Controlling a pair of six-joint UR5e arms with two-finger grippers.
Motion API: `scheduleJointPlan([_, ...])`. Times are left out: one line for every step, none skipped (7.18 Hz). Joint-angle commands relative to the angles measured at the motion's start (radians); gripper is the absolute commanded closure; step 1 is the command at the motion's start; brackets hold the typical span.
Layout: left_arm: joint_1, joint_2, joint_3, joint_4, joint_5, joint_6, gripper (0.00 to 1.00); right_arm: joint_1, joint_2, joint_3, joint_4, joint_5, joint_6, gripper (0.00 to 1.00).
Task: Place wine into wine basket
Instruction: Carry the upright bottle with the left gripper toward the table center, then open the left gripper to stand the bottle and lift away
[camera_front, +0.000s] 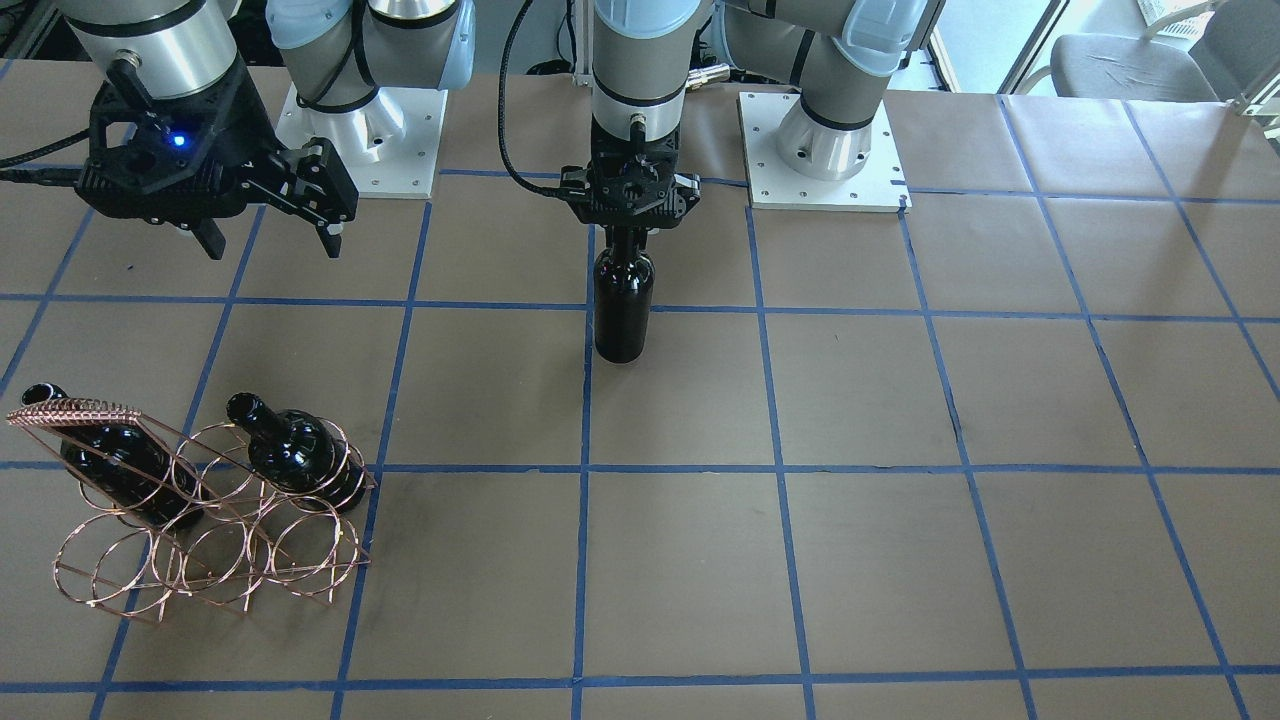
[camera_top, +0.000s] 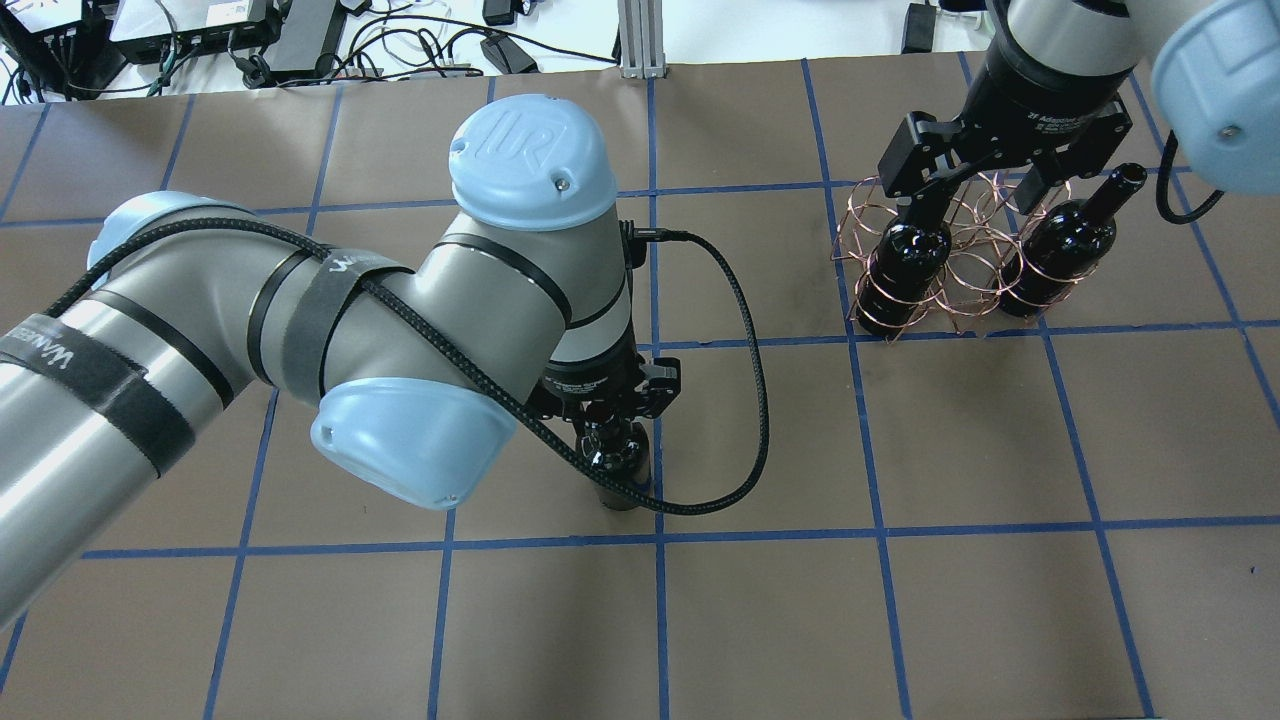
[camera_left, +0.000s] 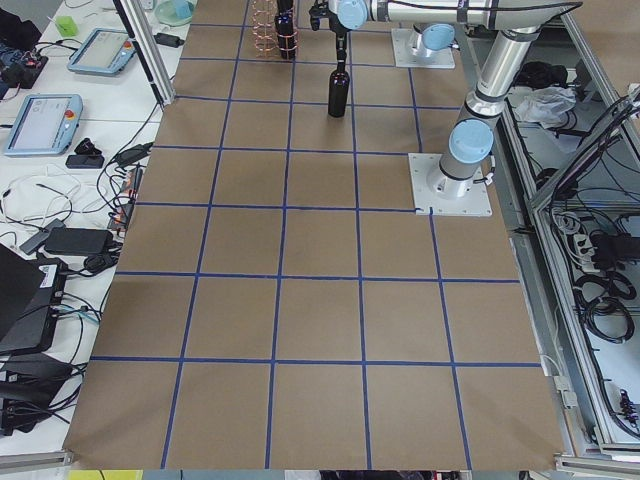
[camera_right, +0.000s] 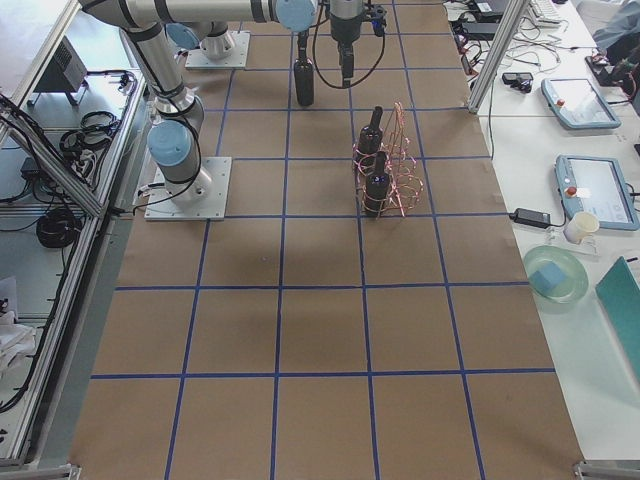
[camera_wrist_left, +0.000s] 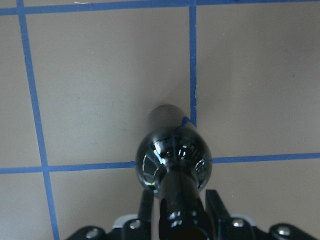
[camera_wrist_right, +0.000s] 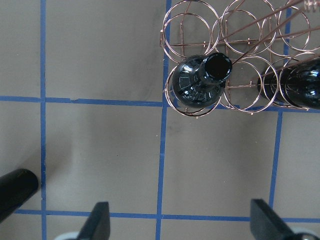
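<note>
At centre of desk (camera_front: 900, 560): wine (camera_front: 622, 312) upright, neck clamped by left end effector (camera_front: 628, 234); wine basket (camera_front: 205, 520) well apart toward right edge, near gaping right end effector (camera_front: 270, 242).

Room notes. I see a wide tabletop covered in brown paper (camera_left: 320, 320), gridded with blue tape lines (camera_left: 285, 208). On the operators' side a long white bench (camera_left: 105, 120) runs alongside it, carrying a blue-grey teach pendant with a screen (camera_left: 42, 122), loose black cables (camera_left: 60, 240), a pale green round dish (camera_right: 555, 275) and a white paper cup (camera_right: 580, 226). A silver aluminium frame post (camera_right: 497, 50) rises between table and bench. A grey padded chair (camera_front: 1120, 65) stands behind the table's corner. Light is even; shadows on the paper are soft.
</note>
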Motion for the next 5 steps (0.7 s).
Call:
scheduleJointPlan([0.009, 0.001, 0.018, -0.012, 0.008, 0.001, 0.0, -0.001, -0.003, -0.001, -0.015, -0.007, 0.001, 0.0])
scheduleJointPlan([0.038, 0.009, 0.062, -0.019, 0.012, 0.001, 0.0, 0.008, -0.001, -0.001, -0.01, 0.004, 0.013, 0.0])
scheduleJointPlan([0.104, 0.011, 0.154, -0.068, 0.014, 0.002, 0.0, 0.008, -0.004, -0.018, -0.045, -0.013, 0.001, 0.0])
scheduleJointPlan([0.195, 0.011, 0.256, -0.138, 0.012, 0.017, 0.0, 0.008, 0.002, -0.012, -0.048, -0.006, 0.015, 0.0])
scheduleJointPlan([0.293, 0.011, 0.303, -0.16, 0.023, 0.098, 0.0, 0.008, 0.017, -0.013, -0.047, -0.015, 0.012, 0.0])
